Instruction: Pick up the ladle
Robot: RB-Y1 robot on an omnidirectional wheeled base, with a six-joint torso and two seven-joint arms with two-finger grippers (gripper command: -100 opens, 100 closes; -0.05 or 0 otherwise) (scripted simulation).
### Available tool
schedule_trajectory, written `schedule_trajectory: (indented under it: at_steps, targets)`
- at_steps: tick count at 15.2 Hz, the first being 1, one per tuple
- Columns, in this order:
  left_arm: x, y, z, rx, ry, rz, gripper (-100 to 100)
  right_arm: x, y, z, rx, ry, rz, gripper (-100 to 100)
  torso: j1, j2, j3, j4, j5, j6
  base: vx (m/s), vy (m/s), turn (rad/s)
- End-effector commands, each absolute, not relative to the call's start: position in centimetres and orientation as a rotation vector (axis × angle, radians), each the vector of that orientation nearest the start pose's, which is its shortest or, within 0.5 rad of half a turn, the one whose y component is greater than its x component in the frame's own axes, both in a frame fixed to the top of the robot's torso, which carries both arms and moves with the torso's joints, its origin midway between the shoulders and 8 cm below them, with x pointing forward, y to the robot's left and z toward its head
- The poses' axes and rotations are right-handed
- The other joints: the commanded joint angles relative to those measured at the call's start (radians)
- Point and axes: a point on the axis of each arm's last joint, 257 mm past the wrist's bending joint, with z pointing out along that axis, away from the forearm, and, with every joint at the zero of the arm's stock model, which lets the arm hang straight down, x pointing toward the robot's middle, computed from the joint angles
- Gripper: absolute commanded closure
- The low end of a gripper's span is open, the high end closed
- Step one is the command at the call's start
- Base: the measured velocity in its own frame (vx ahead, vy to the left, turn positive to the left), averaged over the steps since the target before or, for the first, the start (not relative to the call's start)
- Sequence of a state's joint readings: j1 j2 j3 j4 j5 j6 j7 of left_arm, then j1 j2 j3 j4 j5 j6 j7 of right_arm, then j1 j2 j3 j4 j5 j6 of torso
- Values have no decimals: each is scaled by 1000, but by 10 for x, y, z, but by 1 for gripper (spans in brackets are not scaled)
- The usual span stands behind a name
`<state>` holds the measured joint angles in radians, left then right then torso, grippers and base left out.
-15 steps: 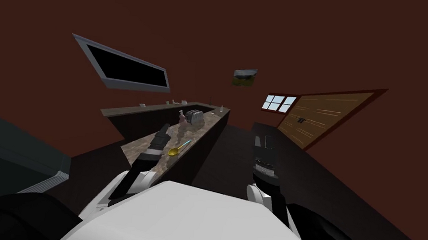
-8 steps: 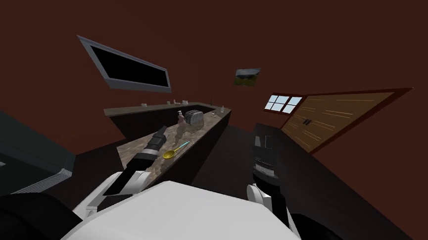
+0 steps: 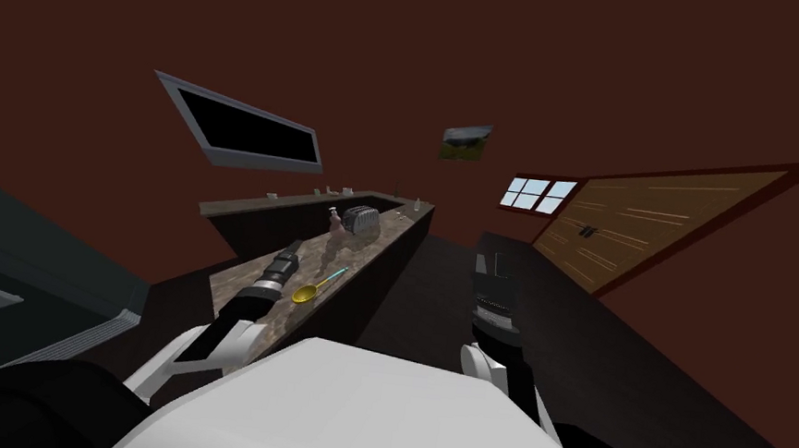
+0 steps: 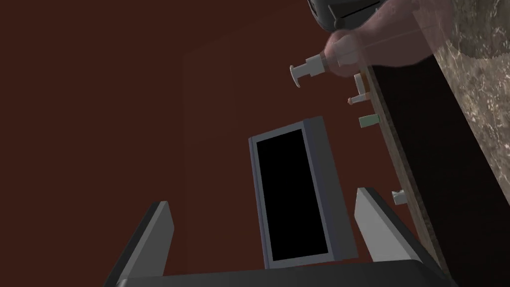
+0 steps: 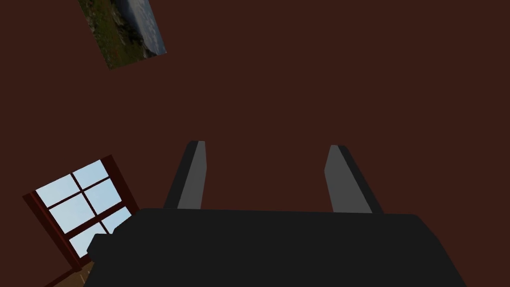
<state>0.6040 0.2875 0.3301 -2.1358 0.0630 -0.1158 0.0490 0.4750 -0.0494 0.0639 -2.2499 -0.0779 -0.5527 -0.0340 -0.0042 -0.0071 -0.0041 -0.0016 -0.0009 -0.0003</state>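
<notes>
We logged the left end effector [image 4: 261,199] with fingers spread and nothing between them, hovering over the marbled surface [image 3: 374,249] at centre-left of the head frame. Its camera looked along the surface toward a pink pump bottle [image 4: 351,49] rather than down, so we judged the wrist not yet turned for a grasp. The ladle [image 3: 319,284] lay flat just lower right of it, yellow bowl toward us, blue handle pointing toward the toaster [image 3: 362,220]. The right end effector [image 5: 265,146], also spread and empty, was at centre-right, apparently parked clear.
</notes>
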Motion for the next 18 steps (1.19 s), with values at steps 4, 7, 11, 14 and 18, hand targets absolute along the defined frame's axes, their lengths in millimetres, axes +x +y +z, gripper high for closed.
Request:
schedule_trajectory:
  at_steps: [4, 7, 11, 14, 18]
  targets:
    - [345, 479, -134, -1057, 1098, -708, -100, 345, -260, 28, 660, 567, 1466, 0, 2, 2, 1, 0, 0, 0, 69, -46, 49]
    - [336, 501, -148, -1122, 1112, -653, -100, 345, -260, 28, 660, 567, 1466, 0, 0, 0, 0, 0, 0, 0, 95, -75, 70]
    - [324, 525, -167, -1210, 1131, -584, -100, 345, -260, 28, 660, 567, 1466, 0, -1, -1, 0, 0, 0, 0, 87, -76, 61]
    - [310, 546, -180, -1278, 1136, -527, -100, 345, -260, 28, 660, 567, 1466, 0, 0, -1, 0, 0, 0, 0, 90, -71, 63]
    - [294, 567, -197, -1361, 1143, -462, -100, 345, -260, 28, 660, 567, 1466, 0, 1, 1, 0, 0, 0, 0, 70, -49, 48]
